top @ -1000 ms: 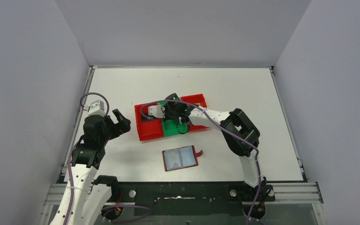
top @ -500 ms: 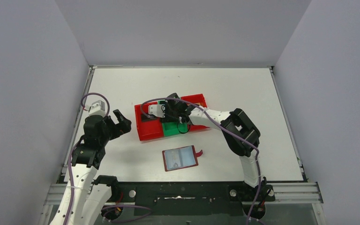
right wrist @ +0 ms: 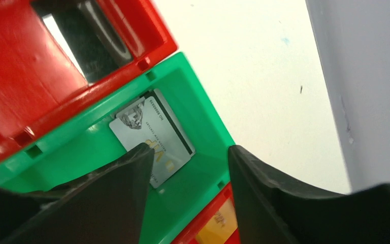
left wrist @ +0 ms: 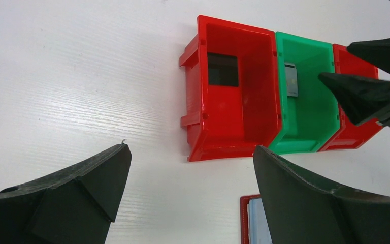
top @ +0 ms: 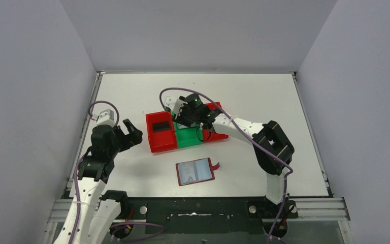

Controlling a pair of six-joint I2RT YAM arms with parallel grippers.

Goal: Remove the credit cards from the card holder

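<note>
The card holder [top: 195, 172] lies open on the table near the front, dark red with blue-grey pockets; its corner [left wrist: 248, 216] shows in the left wrist view. A black credit card [left wrist: 222, 69] lies in the left red bin [top: 160, 147]. A silver-grey card [right wrist: 150, 134] lies flat in the green bin [top: 189, 138], and a gold one [right wrist: 218, 221] in the right red bin [top: 217, 108]. My right gripper [right wrist: 190, 150] hovers open above the green bin's far end, holding nothing. My left gripper [top: 132, 131] stands wide open and empty left of the bins.
The three bins sit side by side mid-table, to the right of the left gripper. Grey walls close in the table on the left, back and right. The right arm's purple cable [top: 223, 114] loops over the bins.
My right gripper has opened, left the silver-grey card in the green bin, and risen back toward the far side. The left arm has not moved.
</note>
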